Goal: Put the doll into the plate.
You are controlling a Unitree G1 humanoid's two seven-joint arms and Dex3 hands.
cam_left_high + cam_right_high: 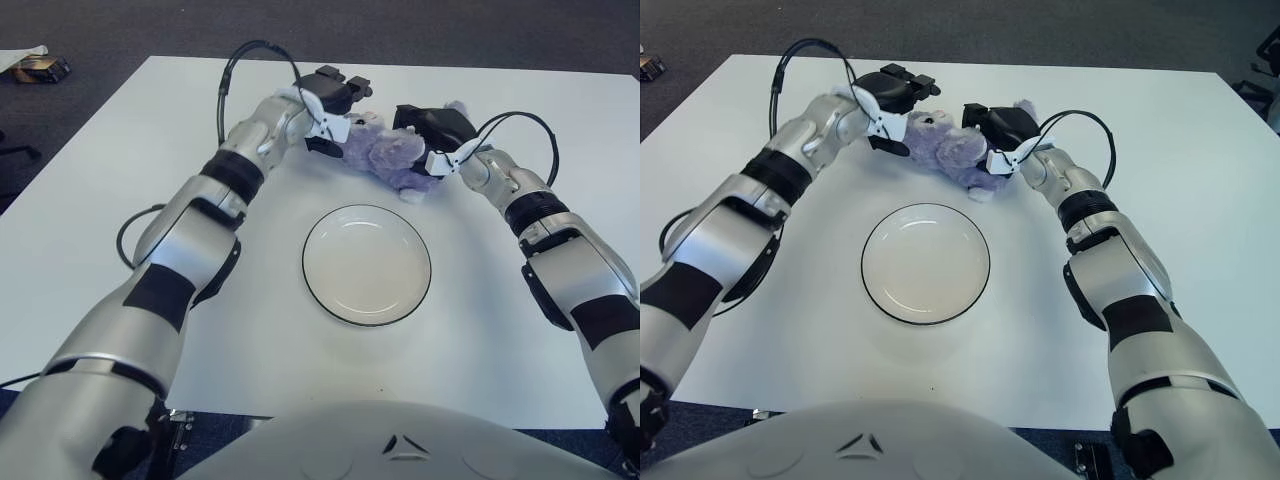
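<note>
Near the far middle of the white bench [90, 230], a fuzzy lavender doll [385, 150] is seen lying, flanked by both hands. Whether the fingers of the left hand [330, 105] and right hand [435, 130] grip it cannot be told. A round, glossy plate [367, 265] sits apart, nearer; dark carpet [120, 30] surrounds.

purple doll [952, 150] lying on white table [1200, 220], beyond empty plate [925, 263] | left hand [890, 100] against its head end | right hand [1000, 128] over its other end | plate apart from doll
</note>
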